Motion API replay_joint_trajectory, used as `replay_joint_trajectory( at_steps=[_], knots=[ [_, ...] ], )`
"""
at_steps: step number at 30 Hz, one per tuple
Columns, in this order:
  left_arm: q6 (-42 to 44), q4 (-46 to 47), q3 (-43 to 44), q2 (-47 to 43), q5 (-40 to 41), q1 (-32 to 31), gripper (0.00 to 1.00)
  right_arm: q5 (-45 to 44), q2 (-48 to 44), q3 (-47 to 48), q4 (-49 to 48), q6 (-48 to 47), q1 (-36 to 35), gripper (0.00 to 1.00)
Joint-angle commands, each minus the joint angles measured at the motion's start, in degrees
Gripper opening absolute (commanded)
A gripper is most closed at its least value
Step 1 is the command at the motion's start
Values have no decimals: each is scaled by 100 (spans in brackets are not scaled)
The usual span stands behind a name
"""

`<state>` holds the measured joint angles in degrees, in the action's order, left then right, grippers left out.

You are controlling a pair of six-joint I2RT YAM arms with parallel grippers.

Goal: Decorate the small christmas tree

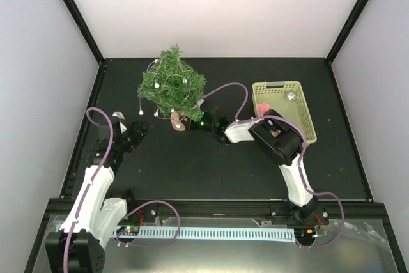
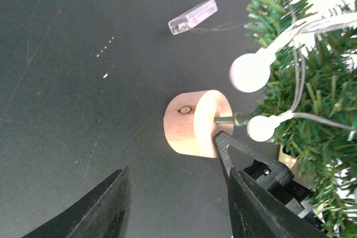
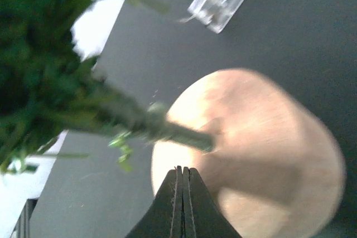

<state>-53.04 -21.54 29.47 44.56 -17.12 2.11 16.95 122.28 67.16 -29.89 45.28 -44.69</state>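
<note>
Right hand (image 3: 182,171), pinched closed, at small christmas tree (image 1: 171,84).

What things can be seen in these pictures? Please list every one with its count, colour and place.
small christmas tree with bushy needles: one, dark green, far middle of the table.
round light-wood disc base: one, pale brown, at the foot of the tree's trunk.
string of round light bulbs: one string with several bulbs, white, draped over the tree.
clear plastic box: one, transparent, on the table near the disc base.
plastic lattice basket: one, pale green, right of the tree.
silver item and pink item: one each, inside the basket, too small to identify.
table: one, black.
slotted strip: one, white, near edge.
left gripper: black, open, near the disc base.
right gripper: black, shut, tips at the disc base.
</note>
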Motion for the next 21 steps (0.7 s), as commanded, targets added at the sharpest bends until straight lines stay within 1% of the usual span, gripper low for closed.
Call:
replay_joint_trajectory(
  at_steps=[1,4,6,7,10,12,14,17,21],
  knots=[
    [-86,467,-263,-61,165,-183,48,-64,170,-14,-587,351,-340,1],
    [30,1080,-464,-109,125,-420,45,-3,123,80,-522,194,-491,2],
    [235,1595,-655,-228,373,-740,40,-74,-43,-32,-454,54,-487,4],
    [285,1784,-740,-295,532,-892,39,-175,-177,-185,-398,-43,-474,6],
    [453,2430,-1020,-446,664,-1211,40,-395,-619,-463,-175,-410,-350,14],
    [354,2529,-1105,-429,880,-1374,41,-499,-827,-547,114,-642,-281,19],
    [261,2594,-1176,-247,971,-1439,40,-637,-1012,-619,312,-855,-214,22],
    [141,2635,-1184,100,962,-1490,40,-790,-1085,-701,362,-917,-51,23],
    [60,2776,-1221,359,928,-1544,40,-579,-754,-511,215,-680,167,22]
  ],
)
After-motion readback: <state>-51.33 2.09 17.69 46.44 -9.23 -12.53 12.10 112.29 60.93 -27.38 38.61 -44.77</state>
